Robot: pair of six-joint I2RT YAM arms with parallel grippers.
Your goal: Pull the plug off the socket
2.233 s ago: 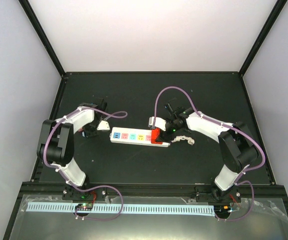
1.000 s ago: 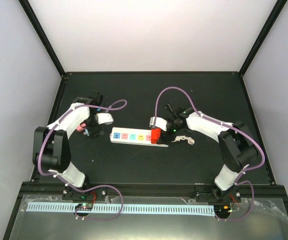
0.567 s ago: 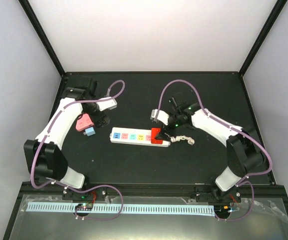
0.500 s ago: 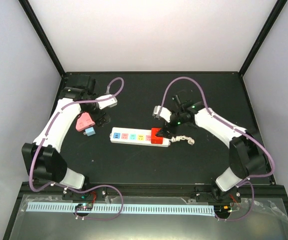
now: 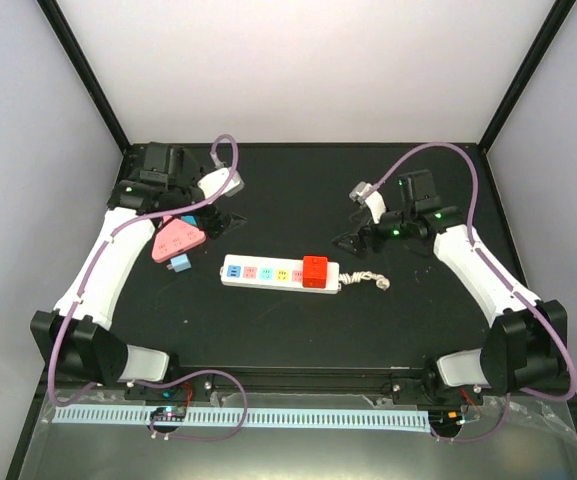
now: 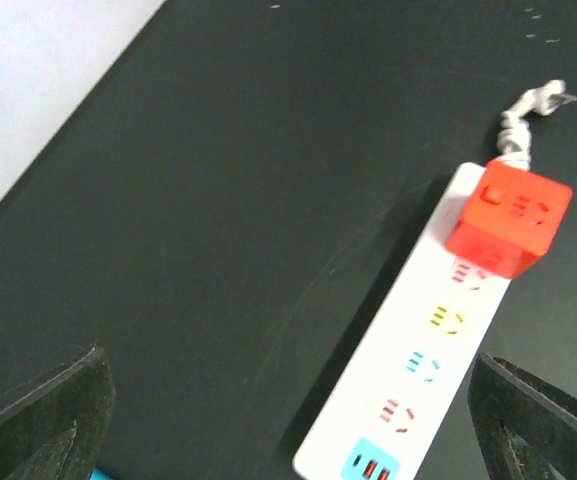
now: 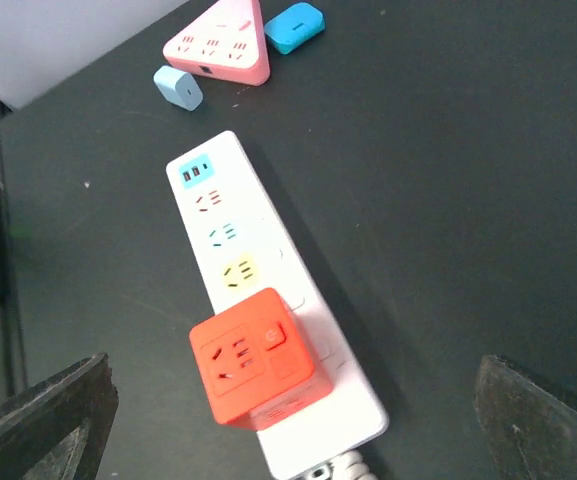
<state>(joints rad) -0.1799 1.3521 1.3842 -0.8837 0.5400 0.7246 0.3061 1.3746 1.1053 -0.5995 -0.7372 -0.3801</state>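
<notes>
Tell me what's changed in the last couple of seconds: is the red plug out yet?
Not yet. Both arms backed off: the right tool came off the red plug and drew away rightward; the left tool rose and stayed near the pink adapter. Both are open and empty. The plug is still seated, and the strip hasn't moved.

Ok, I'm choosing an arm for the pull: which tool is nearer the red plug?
Right. The right tool is just beyond and right of the red plug; the left tool is off the other end of the socket, near the pink adapter.
</notes>
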